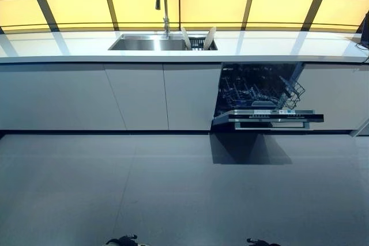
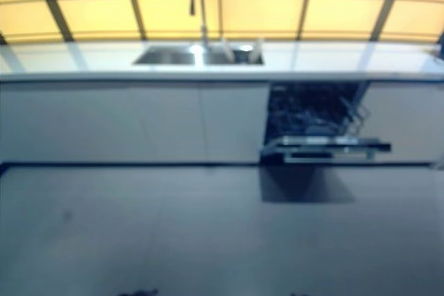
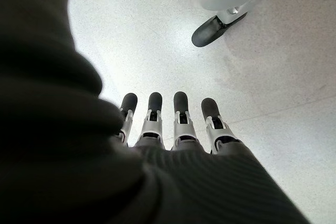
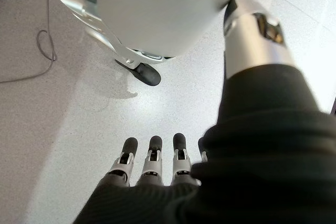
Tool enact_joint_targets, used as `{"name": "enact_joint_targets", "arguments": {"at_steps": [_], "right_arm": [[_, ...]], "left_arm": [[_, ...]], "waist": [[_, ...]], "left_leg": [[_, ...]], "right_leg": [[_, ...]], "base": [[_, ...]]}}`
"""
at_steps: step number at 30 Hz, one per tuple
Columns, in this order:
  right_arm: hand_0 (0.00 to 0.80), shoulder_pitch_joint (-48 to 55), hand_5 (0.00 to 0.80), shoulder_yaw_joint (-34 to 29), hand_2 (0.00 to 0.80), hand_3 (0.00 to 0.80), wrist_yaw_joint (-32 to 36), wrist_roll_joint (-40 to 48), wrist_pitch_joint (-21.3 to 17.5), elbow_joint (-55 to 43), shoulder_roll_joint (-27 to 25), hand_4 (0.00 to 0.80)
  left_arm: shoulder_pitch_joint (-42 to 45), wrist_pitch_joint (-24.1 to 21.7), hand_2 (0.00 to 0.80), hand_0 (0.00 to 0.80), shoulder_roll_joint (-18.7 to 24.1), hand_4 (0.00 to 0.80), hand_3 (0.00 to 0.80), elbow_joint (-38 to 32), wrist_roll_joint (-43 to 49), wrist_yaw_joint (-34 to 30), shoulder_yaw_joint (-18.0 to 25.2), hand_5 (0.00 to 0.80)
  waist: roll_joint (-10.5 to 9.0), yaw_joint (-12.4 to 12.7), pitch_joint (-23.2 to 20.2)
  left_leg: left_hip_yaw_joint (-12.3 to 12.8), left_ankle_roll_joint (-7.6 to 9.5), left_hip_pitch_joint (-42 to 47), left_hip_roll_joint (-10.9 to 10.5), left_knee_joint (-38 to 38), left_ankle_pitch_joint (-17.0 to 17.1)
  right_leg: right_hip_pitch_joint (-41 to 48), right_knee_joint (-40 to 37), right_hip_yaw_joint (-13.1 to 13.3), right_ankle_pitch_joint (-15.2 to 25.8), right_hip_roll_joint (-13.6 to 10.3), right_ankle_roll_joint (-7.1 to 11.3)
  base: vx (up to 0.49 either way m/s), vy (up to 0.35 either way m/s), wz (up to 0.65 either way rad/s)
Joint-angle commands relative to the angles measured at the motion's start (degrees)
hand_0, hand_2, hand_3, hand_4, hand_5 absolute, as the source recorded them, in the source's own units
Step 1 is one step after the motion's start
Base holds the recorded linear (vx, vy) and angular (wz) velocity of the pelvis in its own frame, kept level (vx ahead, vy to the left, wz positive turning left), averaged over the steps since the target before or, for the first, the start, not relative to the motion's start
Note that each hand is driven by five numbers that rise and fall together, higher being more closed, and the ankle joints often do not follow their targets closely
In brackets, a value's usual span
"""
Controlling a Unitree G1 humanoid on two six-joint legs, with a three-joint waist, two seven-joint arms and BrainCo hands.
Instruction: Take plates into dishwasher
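Down at the robot's sides, both hands hang empty; plates wait far off in the sink.

Nearest, the left hand [image 3: 173, 129] and right hand [image 4: 152, 163] point at the floor [image 1: 173, 188], fingers straight, slightly apart and holding nothing. Beyond the open floor, the dishwasher [image 1: 259, 93] stands under the counter [image 1: 69, 47] with its door [image 1: 268, 117] partly lowered and its rack [image 1: 256, 87] showing. Farthest, two plates [image 1: 197, 38] stand on edge at the right end of the sink [image 1: 138, 42], probably in a small rack, flat faces turned sideways along the counter, long axis near upright, tops leaning apart. Judged from here, the lowered door juts into the walking path, so a straight approach could knock it; a thin, tilted plate rim could also slip from smooth fingertips.
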Motion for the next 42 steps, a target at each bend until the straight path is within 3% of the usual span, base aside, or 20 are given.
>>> {"name": "enact_joint_targets", "arguments": {"at_steps": [1, 10, 13, 15, 17, 18, 19, 20, 21, 23, 24, 26, 30, 33, 38, 42], "right_arm": [[0.000, -4.84, 0.000, 1.64, 0.000, 0.000, -0.32, -1.68, -0.54, 3.74, 0.68, 0.000], [0.000, -4.82, 0.000, 2.01, 0.000, 0.000, 0.29, -1.35, -2.32, 3.04, 0.95, 0.000], [0.000, -5.23, 0.000, 2.85, 0.000, 0.000, 2.97, 2.05, -6.86, 0.00, 0.52, 0.000], [0.000, -5.44, 0.000, 3.64, 0.000, 0.000, 5.78, 4.63, -7.12, -6.42, -0.03, 0.000], [0.000, -5.52, 0.000, 5.01, 0.000, 0.000, 9.26, 9.78, -3.10, -23.55, -1.71, 0.000], [0.000, -5.44, 0.000, 5.21, 0.000, 0.000, 10.63, 11.02, -4.93, -26.58, -2.07, 0.000], [0.000, -4.95, 0.000, 6.05, 0.000, 0.000, 12.53, 15.47, -2.07, -41.26, -4.30, 0.000], [0.000, -4.93, 0.000, 6.09, 0.000, 0.000, 13.35, 16.26, -2.92, -43.60, -4.88, 0.000], [0.000, -5.37, 0.000, 5.71, 0.000, 0.000, 17.06, 21.15, -7.43, -51.58, -7.15, 0.000], [0.000, -6.20, 0.000, 4.53, 0.000, 0.000, 18.66, 26.83, -7.81, -58.30, -8.51, 0.000], [0.000, -8.23, 0.000, 2.43, 0.000, 0.000, 19.90, 34.59, -10.34, -64.84, -9.41, 0.000], [0.000, -11.30, 0.000, -0.69, 0.000, 0.000, 20.09, 42.87, -10.81, -70.09, -8.19, 0.000], [0.000, -16.88, 0.000, -5.03, 0.000, 0.000, 17.31, 52.87, -11.08, -75.95, -3.65, 0.000], [0.000, -20.28, 0.000, -7.23, 0.000, 0.000, 13.21, 56.28, -13.95, -79.17, -1.23, 0.000], [0.000, -23.97, 0.000, -9.15, 0.000, 0.000, 3.57, 49.01, -19.50, -81.77, -2.97, 0.000], [0.000, -25.56, 0.000, -10.15, 0.000, 0.000, -2.40, 45.60, -19.72, -81.45, -6.31, 0.000]], "left_arm": [[-3.80, -0.88, 0.000, 0.000, -1.42, 0.000, 0.000, 2.50, 0.72, 0.97, 0.46, 0.000], [-3.56, -0.45, 0.000, 0.000, -1.61, 0.000, 0.000, 2.67, 0.69, 1.29, 1.16, 0.000], [-3.56, 0.26, 0.000, 0.000, -1.67, 0.000, 0.000, 2.34, 1.18, 1.23, 1.18, 0.000], [-3.25, 0.85, 0.000, 0.000, -1.59, 0.000, 0.000, 1.44, 1.55, 1.24, 1.12, 0.000], [-2.21, 1.78, 0.000, 0.000, -0.81, 0.000, 0.000, -0.74, 1.58, 1.54, 0.93, 0.000], [-1.88, 2.06, 0.000, 0.000, -0.59, 0.000, 0.000, -1.40, 1.62, 1.55, 0.95, 0.000], [-0.66, 2.50, 0.000, 0.000, 0.10, 0.000, 0.000, -3.41, 1.78, 1.62, 1.21, 0.000], [-0.47, 2.42, 0.000, 0.000, 0.24, 0.000, 0.000, -3.62, 1.69, 1.63, 1.23, 0.000], [-0.14, 1.83, 0.000, 0.000, 0.68, 0.000, 0.000, -3.73, 1.16, 1.76, 1.01, 0.000], [-0.14, 1.24, 0.000, 0.000, 0.89, 0.000, 0.000, -3.36, 0.80, 1.85, 0.80, 0.000], [-0.21, 0.89, 0.000, 0.000, 0.87, 0.000, 0.000, -3.04, 0.65, 2.07, 0.84, 0.000], [-0.42, 0.58, 0.000, 0.000, 0.62, 0.000, 0.000, -2.38, 0.40, 2.24, 0.67, 0.000], [-0.73, -0.43, 0.000, 0.000, -0.55, 0.000, 0.000, -0.45, 0.77, 2.85, 0.46, 0.000], [-0.46, -1.92, 0.000, 0.000, -1.16, 0.000, 0.000, 0.91, 0.76, 3.26, -0.19, 0.000], [-0.25, -2.49, 0.000, 0.000, -1.34, 0.000, 0.000, 2.64, 0.88, 3.49, -0.62, 0.000], [-0.19, -3.15, 0.000, 0.000, -1.07, 0.000, 0.000, 3.17, 0.45, 3.99, -0.92, 0.000]], "waist": [[-0.40, -1.28, 1.96], [-0.59, -0.94, 1.82], [-0.75, -0.71, 1.97], [-0.95, -0.71, 2.21], [-1.40, -0.88, 2.49], [-1.51, -0.97, 2.54], [-1.73, -1.42, 2.76], [-1.75, -1.52, 2.78], [-1.75, -1.85, 2.84], [-1.75, -2.03, 2.83], [-1.75, -2.14, 2.83], [-1.65, -2.13, 2.75], [-1.40, -1.64, 2.63], [-1.09, -0.89, 2.51], [-0.65, -0.52, 2.57], [-0.47, -0.86, 2.59]], "left_leg": [[1.33, 2.35, 0.93, -2.70, 0.27, -9.02], [1.21, 2.28, 1.25, -2.73, 0.27, -9.06], [0.83, 2.21, 1.43, -2.73, 0.27, -8.97], [0.66, 2.18, 1.48, -2.71, 0.27, -8.87], [0.86, 2.18, 1.26, -2.62, 0.27, -8.69], [0.95, 2.19, 1.16, -2.60, 0.27, -8.67], [1.23, 2.21, 0.82, -2.53, 0.27, -8.63], [1.30, 2.22, 0.74, -2.52, 0.27, -8.63], [1.52, 2.31, 0.39, -2.49, 0.27, -8.66], [1.71, 2.33, 0.20, -2.50, 0.27, -8.68], [1.99, 2.28, 0.09, -2.47, 0.27, -8.79], [2.26, 2.26, 0.11, -2.44, 0.27, -8.96], [2.30, 2.48, 0.26, -2.56, 0.27, -9.28], [1.85, 2.96, 0.62, -2.94, 0.27, -9.39], [2.04, 3.74, 0.66, -3.59, 0.27, -9.63], [2.68, 4.28, 0.72, -3.68, 0.27, -9.91]], "right_leg": [[3.56, 0.06, 0.08, -8.56, 0.95, 4.69], [3.93, 0.06, -0.38, -8.75, 1.00, 4.58], [4.19, 0.06, -0.47, -8.70, 1.00, 4.56], [4.29, 0.06, -0.52, -8.65, 0.97, 4.54], [4.08, 0.06, -0.46, -8.45, 1.00, 4.40], [3.97, 0.06, -0.45, -8.43, 1.02, 4.37], [3.56, 0.06, -0.25, -8.34, 1.06, 4.31], [3.46, 0.06, -0.20, -8.32, 1.07, 4.31], [3.03, 0.06, 0.03, -8.32, 1.08, 4.34], [2.78, 0.06, 0.22, -8.34, 1.11, 4.42], [2.61, 0.06, 0.35, -8.41, 1.13, 4.52], [2.58, 0.06, 0.33, -8.50, 1.08, 4.63], [2.76, 0.06, 0.10, -8.67, 0.86, 4.54], [2.89, 0.06, 0.50, -8.78, 0.63, 4.31], [2.68, 0.48, 0.47, -8.52, -0.14, 4.80], [1.63, 2.19, 0.74, -8.59, -0.76, 5.61]], "base": [[0.000, 0.000, 0.00], [0.000, 0.000, 0.00], [0.000, 0.000, 0.00], [0.000, 0.000, 0.00], [0.000, 0.000, 0.00], [-0.034, -0.012, 0.00], [-0.034, -0.006, 0.01], [-0.047, 0.004, 0.02], [0.000, 0.000, 0.00], [0.000, 0.000, 0.00], [0.000, 0.000, 0.00], [0.008, 0.038, -0.01], [0.026, 0.044, -0.02], [0.065, 0.080, 0.00], [0.055, 0.133, -0.03], [0.044, 0.116, -0.01]]}}
